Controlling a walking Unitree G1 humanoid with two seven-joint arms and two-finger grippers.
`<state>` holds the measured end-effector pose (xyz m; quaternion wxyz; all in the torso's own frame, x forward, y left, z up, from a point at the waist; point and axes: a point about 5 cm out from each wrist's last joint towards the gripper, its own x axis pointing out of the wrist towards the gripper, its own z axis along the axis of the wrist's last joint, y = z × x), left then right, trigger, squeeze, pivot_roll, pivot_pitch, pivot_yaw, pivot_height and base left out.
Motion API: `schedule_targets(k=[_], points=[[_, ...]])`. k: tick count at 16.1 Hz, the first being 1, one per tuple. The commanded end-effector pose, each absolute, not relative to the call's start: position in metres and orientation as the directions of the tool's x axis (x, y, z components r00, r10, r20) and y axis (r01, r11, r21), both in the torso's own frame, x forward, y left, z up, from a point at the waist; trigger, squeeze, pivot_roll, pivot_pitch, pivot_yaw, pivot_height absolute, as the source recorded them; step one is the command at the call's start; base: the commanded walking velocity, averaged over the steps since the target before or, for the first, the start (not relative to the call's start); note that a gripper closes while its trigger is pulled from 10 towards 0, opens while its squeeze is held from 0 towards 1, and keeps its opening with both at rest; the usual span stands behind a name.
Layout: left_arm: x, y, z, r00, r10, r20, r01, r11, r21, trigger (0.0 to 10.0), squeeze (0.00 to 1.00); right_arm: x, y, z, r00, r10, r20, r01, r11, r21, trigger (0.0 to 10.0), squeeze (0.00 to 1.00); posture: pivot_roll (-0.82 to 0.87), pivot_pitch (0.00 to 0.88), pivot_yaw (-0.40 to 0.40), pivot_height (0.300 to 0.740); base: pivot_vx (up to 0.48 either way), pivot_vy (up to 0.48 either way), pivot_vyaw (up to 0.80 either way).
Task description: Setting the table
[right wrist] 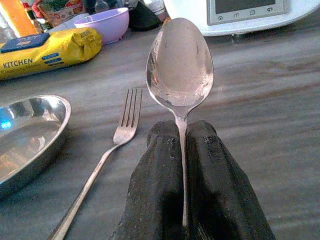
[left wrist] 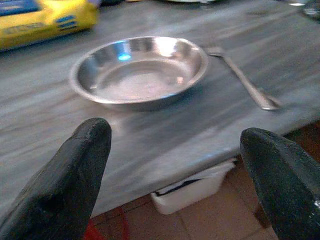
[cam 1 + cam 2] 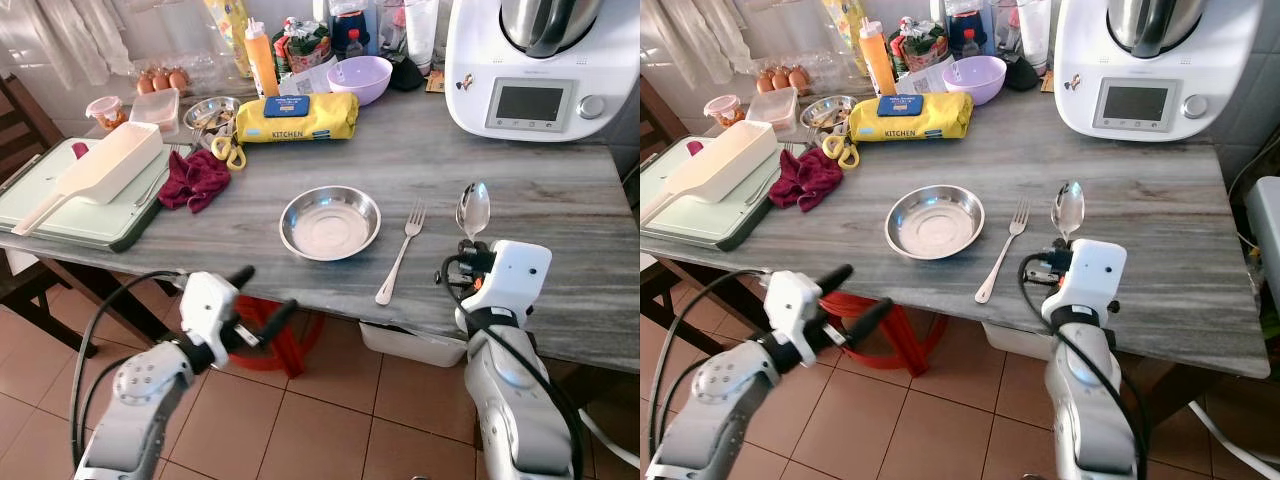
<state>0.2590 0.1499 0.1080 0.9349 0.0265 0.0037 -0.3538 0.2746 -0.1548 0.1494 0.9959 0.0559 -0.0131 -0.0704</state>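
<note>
Spoon (image 3: 473, 209) held by our right hand (image 1: 182, 150): both black fingers (image 1: 215, 170) are pressed together on its handle, and the bowl of the spoon points away from us over the grey bench (image 3: 560, 200), just right of the fork (image 3: 400, 253). The spoon's bowl hangs well clear of the bench. The fork lies flat, tines away from us, handle toward the near edge, just right of the steel plate (image 3: 330, 222), which sits upright near the middle of the bench.

Our left hand (image 3: 258, 300) hangs out past the near edge of the bench, over the tiled floor (image 3: 330, 420), its two fingers (image 2: 70, 180) spread apart with nothing between them; through its wrist view we see the plate and fork beyond the gap.

Farther back stand a yellow kitchen pack (image 3: 297, 117), a purple bowl (image 3: 359, 78), an orange bottle (image 3: 261, 58) and a white kitchen machine (image 3: 530, 65). To the left lie a dark red cloth (image 3: 196, 180), a pale green tray (image 3: 60, 215) carrying a white scoop (image 3: 100, 170), and eggs (image 3: 162, 80) at the back.
</note>
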Motion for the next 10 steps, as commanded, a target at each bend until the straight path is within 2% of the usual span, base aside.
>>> schedule_targets(k=[1,7,10], points=[[0.257,0.152,0.107,0.747,-0.664,-0.037,0.665,0.745,0.049,10.0,0.0,0.277,-0.152,0.15,0.99,-0.142,0.004,0.14,0.979,0.146,10.0,0.0,-0.09,0.117,0.137,0.74,0.0,0.0,0.0],[0.256,0.145,0.107,0.724,-0.689,-0.039,0.69,0.721,0.063,10.0,0.0,0.295,-0.143,0.151,0.991,-0.129,-0.031,0.133,0.972,0.192,10.0,0.0,-0.09,0.107,0.134,0.74,0.0,0.0,0.0],[0.258,0.144,0.11,0.715,-0.698,-0.037,0.698,0.712,0.076,10.0,0.0,0.3,-0.141,0.144,0.985,-0.149,-0.092,0.168,0.948,0.269,10.0,0.0,-0.08,0.108,0.141,0.74,0.0,0.0,0.0]])
